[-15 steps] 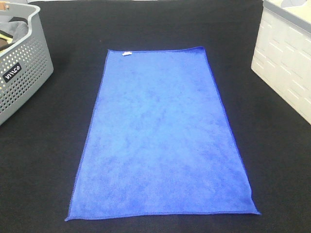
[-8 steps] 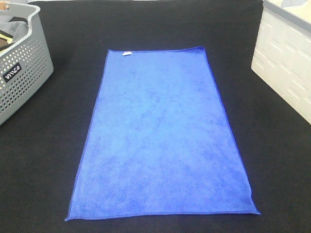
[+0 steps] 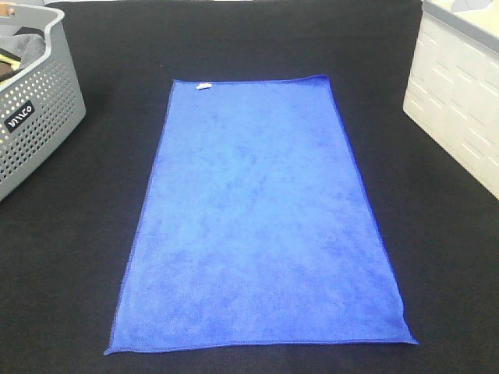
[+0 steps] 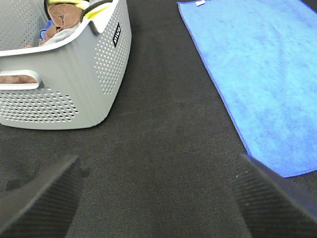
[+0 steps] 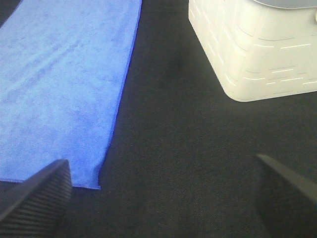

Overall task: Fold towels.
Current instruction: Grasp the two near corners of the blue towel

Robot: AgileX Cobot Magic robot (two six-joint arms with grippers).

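A blue towel [image 3: 261, 218] lies flat and unfolded on the black table, long side running away from me, with a small white tag [image 3: 203, 86] at its far left corner. It also shows in the left wrist view [image 4: 262, 74] and the right wrist view [image 5: 59, 84]. Neither gripper shows in the exterior high view. My left gripper [image 4: 158, 198] is open and empty over bare cloth, left of the towel's near left corner. My right gripper [image 5: 163, 193] is open and empty, right of the towel's near right corner [image 5: 98, 186].
A grey perforated basket [image 3: 39, 117] with several cloths in it stands at the left; it is close ahead of the left gripper [image 4: 64, 94]. A white bin [image 3: 460, 101] stands at the right, also in the right wrist view [image 5: 257, 49]. Black cloth [image 3: 70, 257] covers the table.
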